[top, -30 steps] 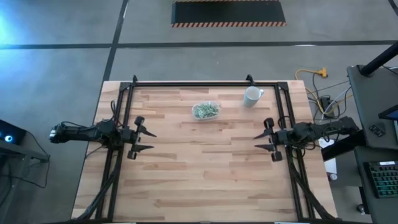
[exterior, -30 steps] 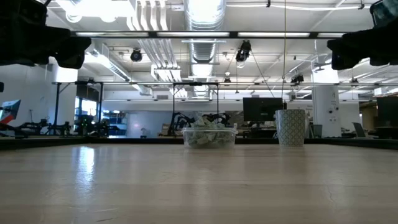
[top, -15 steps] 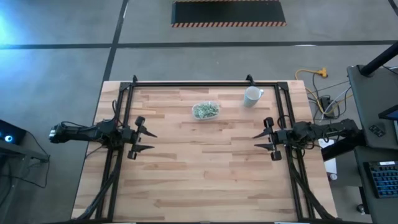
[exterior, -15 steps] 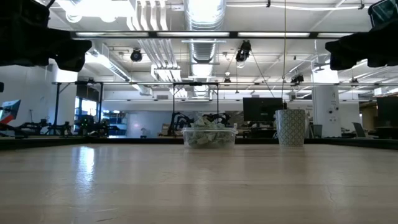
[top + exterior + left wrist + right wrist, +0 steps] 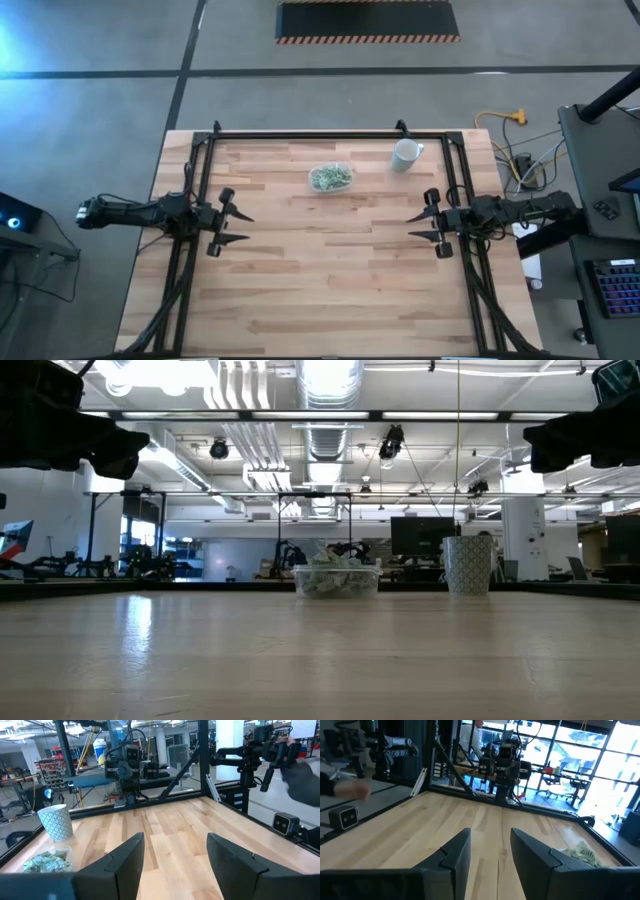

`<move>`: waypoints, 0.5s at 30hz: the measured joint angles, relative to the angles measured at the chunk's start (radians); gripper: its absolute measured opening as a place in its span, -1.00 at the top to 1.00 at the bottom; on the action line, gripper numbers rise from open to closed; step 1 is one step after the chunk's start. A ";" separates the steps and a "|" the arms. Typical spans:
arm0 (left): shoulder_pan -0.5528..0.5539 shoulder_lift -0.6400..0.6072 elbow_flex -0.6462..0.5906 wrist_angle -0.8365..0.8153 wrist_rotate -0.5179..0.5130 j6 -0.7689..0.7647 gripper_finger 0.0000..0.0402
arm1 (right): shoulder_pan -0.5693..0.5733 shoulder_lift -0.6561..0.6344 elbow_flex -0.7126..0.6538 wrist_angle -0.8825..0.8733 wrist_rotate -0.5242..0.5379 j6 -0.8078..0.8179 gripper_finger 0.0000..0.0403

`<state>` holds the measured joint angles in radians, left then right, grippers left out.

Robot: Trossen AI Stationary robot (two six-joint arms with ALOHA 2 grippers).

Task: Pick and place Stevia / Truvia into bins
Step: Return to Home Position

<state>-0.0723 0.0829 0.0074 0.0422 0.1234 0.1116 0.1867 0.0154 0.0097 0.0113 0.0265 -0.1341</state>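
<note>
Hovering at centre-left of frame, left gripper (image 5: 246,228) is showing fingers spread, carrying nothing; right gripper (image 5: 410,229) mirroring at centre-right. Packets (image 5: 328,179) are lying heaped in clear container (image 5: 350,174), upper centre, near white cup (image 5: 405,154). Arms parked apart, probably because sorting is finishing.
</note>
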 joint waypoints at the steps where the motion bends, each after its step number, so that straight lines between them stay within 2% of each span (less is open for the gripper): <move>1: 0.000 0.002 0.000 0.000 0.000 0.000 0.01 | 0.000 0.000 0.000 0.000 0.000 0.001 0.36; 15: 0.000 0.013 -0.002 0.001 0.000 0.000 0.01 | 0.000 0.000 0.000 0.000 0.001 0.003 0.35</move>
<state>-0.0723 0.0955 0.0059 0.0429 0.1234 0.1119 0.1867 0.0154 0.0097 0.0116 0.0277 -0.1310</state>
